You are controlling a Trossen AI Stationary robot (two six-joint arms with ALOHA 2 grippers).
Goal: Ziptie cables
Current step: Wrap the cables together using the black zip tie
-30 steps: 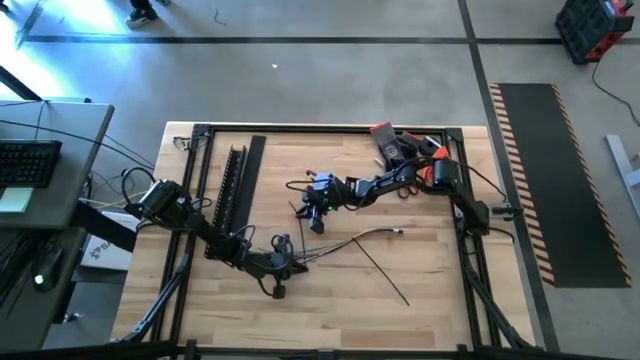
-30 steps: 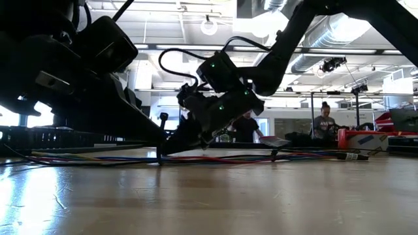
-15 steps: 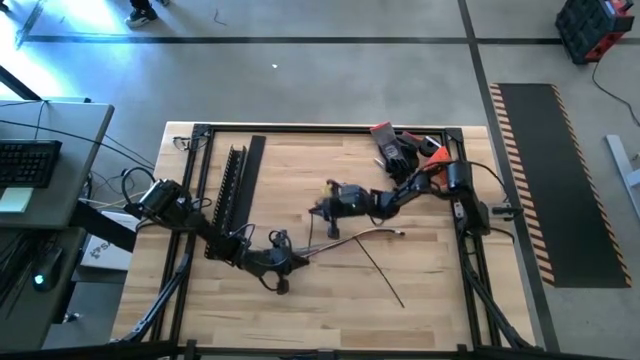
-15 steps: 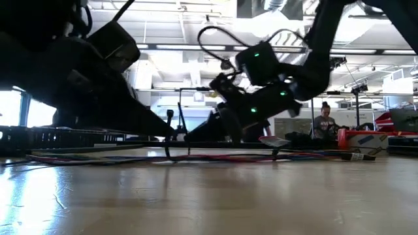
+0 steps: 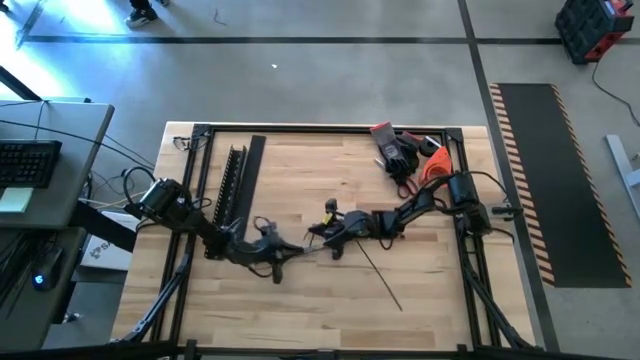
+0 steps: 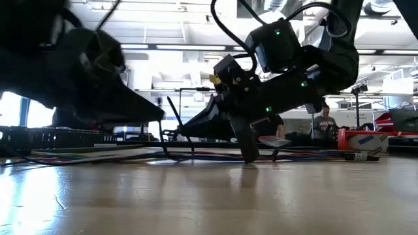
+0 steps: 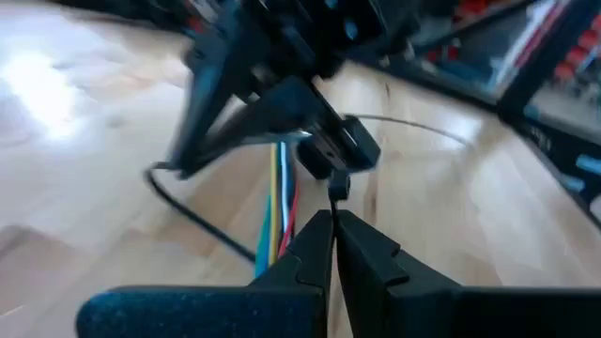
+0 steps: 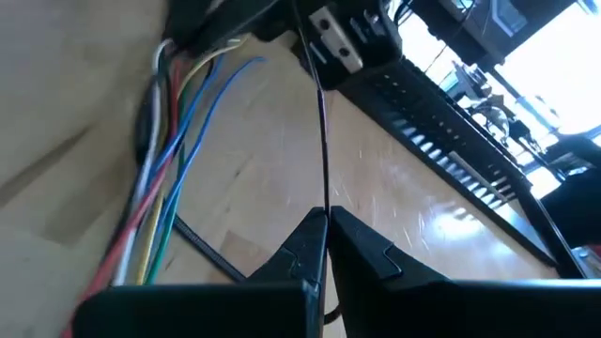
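left gripper closed on zip tie | right gripper pinching tie tail | cables

The cables ran blue, yellow, green, red and white beside the black right gripper. The left gripper was black too. Under both, the table showed pale wood grain.

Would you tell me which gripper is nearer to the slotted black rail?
The left. The left gripper sits just right of the slotted black rail's near end, shut on the zip tie. The right gripper lies farther right, toward mid-table.
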